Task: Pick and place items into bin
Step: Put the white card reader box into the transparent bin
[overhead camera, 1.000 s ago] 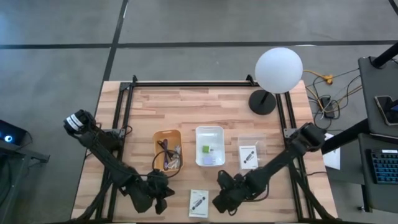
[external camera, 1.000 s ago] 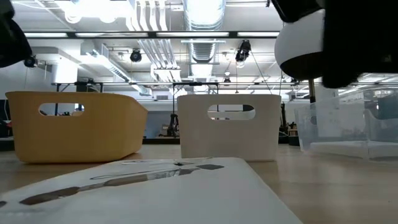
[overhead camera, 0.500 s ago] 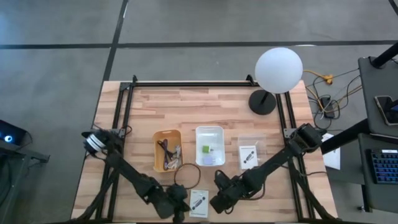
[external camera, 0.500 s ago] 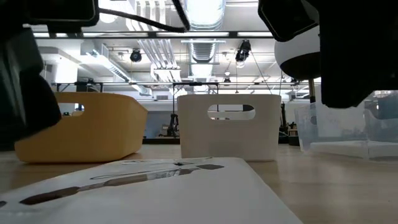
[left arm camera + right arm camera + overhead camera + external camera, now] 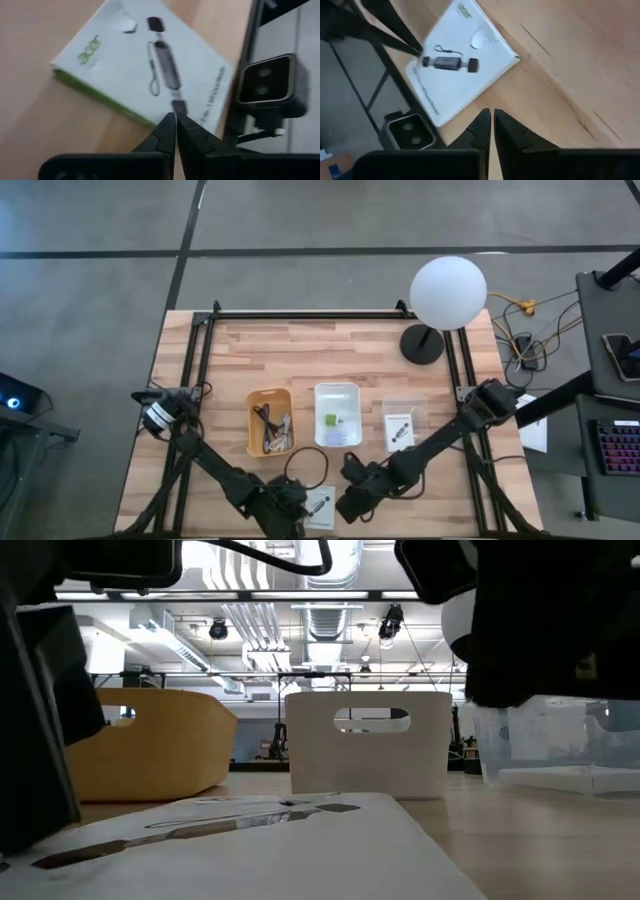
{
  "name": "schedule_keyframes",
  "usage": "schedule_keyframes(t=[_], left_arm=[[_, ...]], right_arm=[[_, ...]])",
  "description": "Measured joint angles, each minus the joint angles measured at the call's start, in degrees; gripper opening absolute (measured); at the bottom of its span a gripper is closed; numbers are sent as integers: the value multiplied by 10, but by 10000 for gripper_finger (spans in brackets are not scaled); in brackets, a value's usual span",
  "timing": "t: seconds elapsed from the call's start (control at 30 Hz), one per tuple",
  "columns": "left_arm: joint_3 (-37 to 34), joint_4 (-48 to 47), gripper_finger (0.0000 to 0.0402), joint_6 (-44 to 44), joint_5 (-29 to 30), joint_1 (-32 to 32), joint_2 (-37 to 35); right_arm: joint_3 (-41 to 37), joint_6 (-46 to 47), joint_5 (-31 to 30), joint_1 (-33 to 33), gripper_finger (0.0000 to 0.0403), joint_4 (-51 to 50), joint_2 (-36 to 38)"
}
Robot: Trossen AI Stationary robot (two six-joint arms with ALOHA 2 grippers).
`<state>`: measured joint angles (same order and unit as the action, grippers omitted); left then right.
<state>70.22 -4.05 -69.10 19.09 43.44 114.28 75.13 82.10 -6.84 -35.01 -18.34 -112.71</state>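
**Both pincers brought low around the front card**

Near the desk's front edge, the left pincer [image 5: 296,505] is held low with its fingers pressed together, tips meeting just over the near edge of a white card [image 5: 145,70] printed with a dark object (a green logo is seen at one corner). The same card [image 5: 320,505] is flanked on its other side by the right pincer [image 5: 352,498], also closed, its tips hanging above bare wood just beside the card [image 5: 457,62]. Nothing is gripped by either one.

Farther back, a white bin [image 5: 337,416] is seen at the desk's [image 5: 300,350] middle, with a tiny green block [image 5: 330,420] lying inside. An orange bin [image 5: 269,421] beside it holds dark and grey cables [image 5: 268,430]. A second white card [image 5: 400,430] lies in a clear bin right of the white bin. A globe lamp [image 5: 448,292] stands at the far right corner.
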Motion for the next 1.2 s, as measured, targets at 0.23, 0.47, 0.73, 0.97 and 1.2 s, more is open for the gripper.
schedule_keyframes(t=[0.23,0.47,0.73,0.97,1.2], left_arm=[[21,-80,0,-10,5,-4,-4],[24,-95,0,-11,17,-5,-16],[24,-125,0,-10,58,-7,-40],[6,-121,0,-11,49,-7,-34],[2,-139,0,-11,19,-7,-25]], right_arm=[[10,-41,71,2,13,27,-56],[47,-61,69,2,13,40,-97],[62,-114,67,23,13,38,-101],[61,-128,67,40,13,38,-101],[61,-137,67,41,13,40,-100]])
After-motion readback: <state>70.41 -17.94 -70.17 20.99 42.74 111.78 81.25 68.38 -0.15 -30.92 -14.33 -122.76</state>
